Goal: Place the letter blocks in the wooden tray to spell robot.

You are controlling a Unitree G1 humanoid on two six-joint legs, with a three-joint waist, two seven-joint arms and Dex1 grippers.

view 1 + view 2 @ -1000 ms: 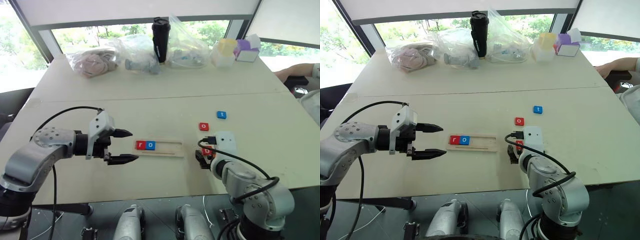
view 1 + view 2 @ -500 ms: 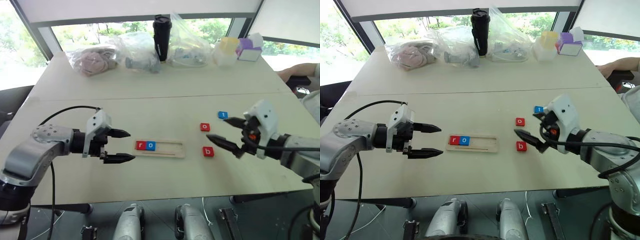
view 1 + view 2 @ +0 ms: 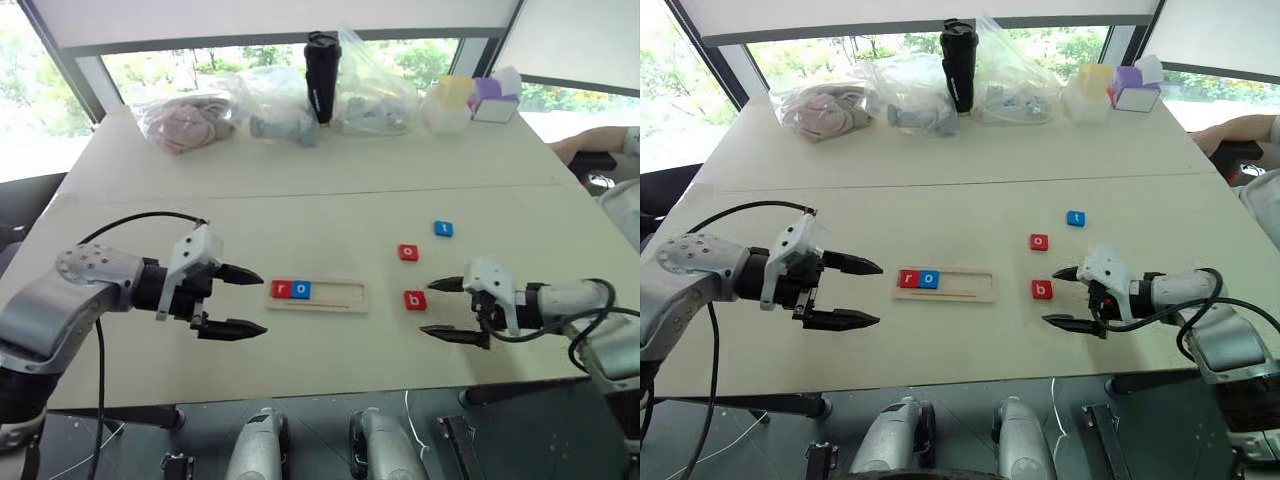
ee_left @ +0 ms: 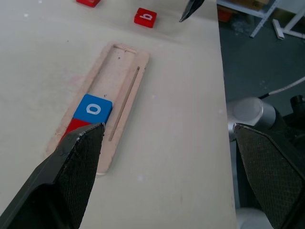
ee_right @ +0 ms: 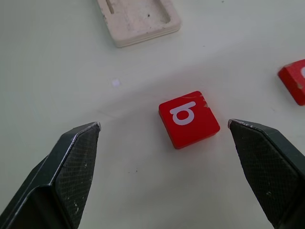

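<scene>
Beige tabletop [image 3: 330,200] is being cluttered at its far edge by plastic bags [image 3: 270,105], contents indistinct. Red r [image 3: 280,290] and blue o [image 3: 301,290] are being held in the wooden tray [image 3: 340,297]; red b [image 3: 415,300] is lying just before the empty, wide-spread right gripper [image 3: 444,310]. Left gripper [image 3: 245,300] is being held equally wide, empty.

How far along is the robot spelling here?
Done: red r and blue o sit in the wooden tray. In hand: nothing; the right gripper is open beside red b. Left: b, red o, blue t.
</scene>
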